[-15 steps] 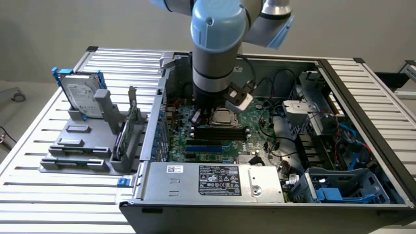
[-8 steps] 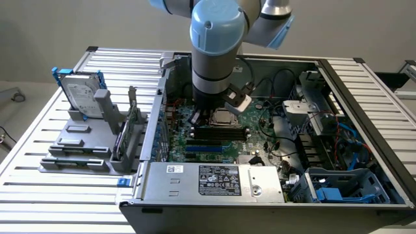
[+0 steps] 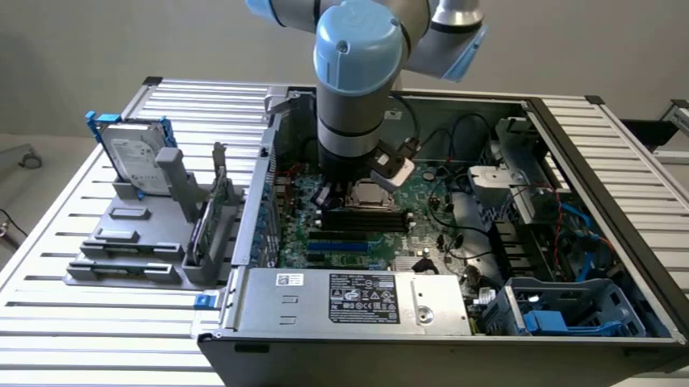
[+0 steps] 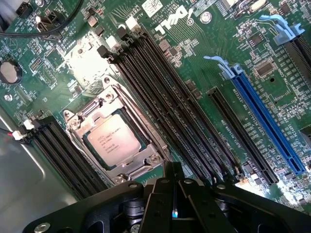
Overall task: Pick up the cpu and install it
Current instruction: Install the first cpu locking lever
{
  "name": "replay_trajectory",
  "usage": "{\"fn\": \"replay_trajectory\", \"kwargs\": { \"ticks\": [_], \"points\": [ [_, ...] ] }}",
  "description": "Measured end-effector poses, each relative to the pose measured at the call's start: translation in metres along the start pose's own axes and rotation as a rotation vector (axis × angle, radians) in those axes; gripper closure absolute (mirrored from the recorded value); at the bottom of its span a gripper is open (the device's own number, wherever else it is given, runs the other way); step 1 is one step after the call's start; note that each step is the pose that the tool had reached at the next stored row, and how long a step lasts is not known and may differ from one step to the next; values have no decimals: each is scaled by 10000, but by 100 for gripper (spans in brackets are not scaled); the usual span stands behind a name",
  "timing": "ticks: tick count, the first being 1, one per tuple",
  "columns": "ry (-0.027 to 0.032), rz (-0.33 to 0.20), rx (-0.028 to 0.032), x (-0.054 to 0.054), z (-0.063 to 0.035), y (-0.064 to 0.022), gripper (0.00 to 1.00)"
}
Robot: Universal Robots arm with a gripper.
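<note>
Gripper (image 4: pixel 173 187) above the open computer case (image 3: pixel 431 339), jaws pressed together on nothing — the cpu (image 4: pixel 112 141) lies seated in the motherboard's metal-framed socket (image 4: pixel 82 116), just beside the closed fingertips, flat, apart from them.

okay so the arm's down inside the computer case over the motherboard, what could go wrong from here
1. The cpu lies in the metal-framed socket with no cover over it; a bump could shift it or harm the contacts beneath.
2. The gripper, shut and holding nothing, hangs close above the black memory slots and their white latches; a low sideways move might clip them.
3. Black cables loop inside the case near the arm and might snag it.
</note>
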State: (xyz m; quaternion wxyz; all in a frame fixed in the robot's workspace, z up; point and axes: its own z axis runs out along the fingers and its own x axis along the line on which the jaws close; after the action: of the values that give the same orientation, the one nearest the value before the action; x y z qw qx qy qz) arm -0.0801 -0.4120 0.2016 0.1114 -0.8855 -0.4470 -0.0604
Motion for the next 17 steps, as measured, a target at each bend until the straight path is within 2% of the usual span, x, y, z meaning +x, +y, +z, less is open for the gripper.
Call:
{"fn": "replay_trajectory", "kwargs": {
  "ticks": [14, 17],
  "points": [
    [34, -6, -6, -1, 32, -12, 89],
    [45, 10, -25, -1, 30, -12, 89]
  ]
}}
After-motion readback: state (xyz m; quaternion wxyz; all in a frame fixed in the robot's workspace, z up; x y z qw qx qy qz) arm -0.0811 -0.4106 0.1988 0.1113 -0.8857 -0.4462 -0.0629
